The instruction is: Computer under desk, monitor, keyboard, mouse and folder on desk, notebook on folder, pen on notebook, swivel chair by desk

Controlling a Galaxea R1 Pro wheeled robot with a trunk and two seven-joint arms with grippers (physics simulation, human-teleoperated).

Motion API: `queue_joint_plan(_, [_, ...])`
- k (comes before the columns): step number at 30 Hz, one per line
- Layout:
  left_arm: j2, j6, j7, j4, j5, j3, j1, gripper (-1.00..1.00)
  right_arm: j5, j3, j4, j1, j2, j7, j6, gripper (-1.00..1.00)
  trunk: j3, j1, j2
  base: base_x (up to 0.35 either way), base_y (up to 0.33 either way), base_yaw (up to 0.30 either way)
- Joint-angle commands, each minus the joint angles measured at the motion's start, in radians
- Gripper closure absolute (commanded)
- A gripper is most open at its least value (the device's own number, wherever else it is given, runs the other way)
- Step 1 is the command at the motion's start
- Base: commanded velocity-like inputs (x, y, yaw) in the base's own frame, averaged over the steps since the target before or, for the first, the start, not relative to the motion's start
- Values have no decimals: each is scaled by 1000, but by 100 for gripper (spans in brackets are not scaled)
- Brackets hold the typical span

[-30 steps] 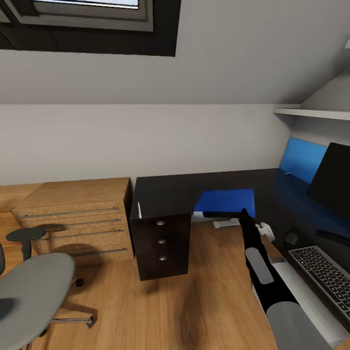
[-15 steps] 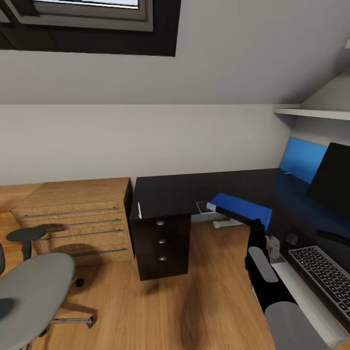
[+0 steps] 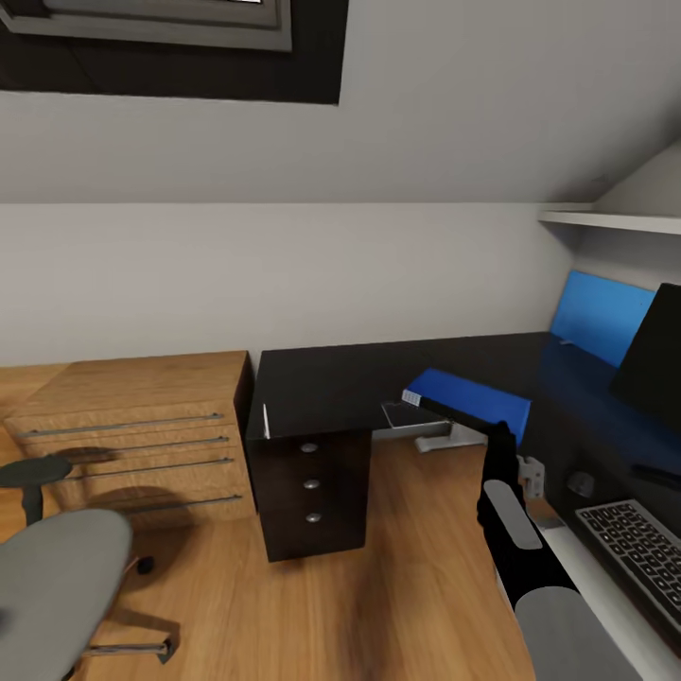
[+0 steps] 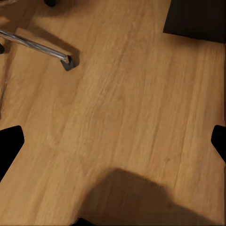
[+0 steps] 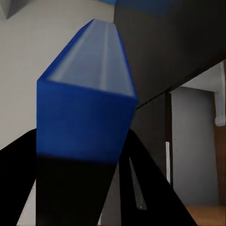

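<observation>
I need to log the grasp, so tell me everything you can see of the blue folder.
The folder is a flat, bright blue rectangle with a pale edge at one end. It is held tilted over the black desk, near its inner corner, by the right gripper. In the right wrist view its blue body sits clamped between the two dark fingers.

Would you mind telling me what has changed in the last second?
The right gripper, still shut on the folder, drew back and swung it from lying square to angled, one corner out past the desk edge. The head camera shifted slightly. The keyboard and swivel chair stayed put.
</observation>
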Motion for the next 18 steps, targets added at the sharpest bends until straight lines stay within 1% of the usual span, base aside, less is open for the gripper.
queue_joint_plan(1, [1, -7, 5, 0, 10, -6, -1, -100, -3, -1, 1, -1, 0, 14, -2, 100, -1, 1, 0, 316, -115, 0])
queue_joint_plan(4, [1, -7, 5, 0, 10, -6, -1, -100, 0, -1, 6, -1, -2, 53, -2, 100, -1, 1, 0, 315, -141, 0])
queue_joint_plan(7, [1, -7, 5, 0, 10, -6, -1, -100, 2, -1, 15, -1, -5, 70, -3, 100, -1, 1, 0, 293, -174, 0])
queue_joint_plan(9, [1, -6, 6, 0, 10, -6, -1, -100, 3, -1, 18, -1, -7, 74, -3, 100, -1, 1, 0, 166, -134, 0])
queue_joint_plan(12, [1, -6, 5, 0, 11, -6, -1, -100, 5, -1, 21, -1, -7, 75, -18, 100, -1, 1, 0, 57, -47, 0])
queue_joint_plan(15, [1, -5, 5, 0, 12, -6, -1, -100, 7, 2, 43, -1, -6, 76, -64, 100, -1, 1, 0, 14, -12, 0])
queue_joint_plan(18, [1, -5, 6, 0, 12, -6, -1, -100, 12, 5, 85, -1, -5, 76, -156, 100, -1, 1, 0, 4, -3, 0])
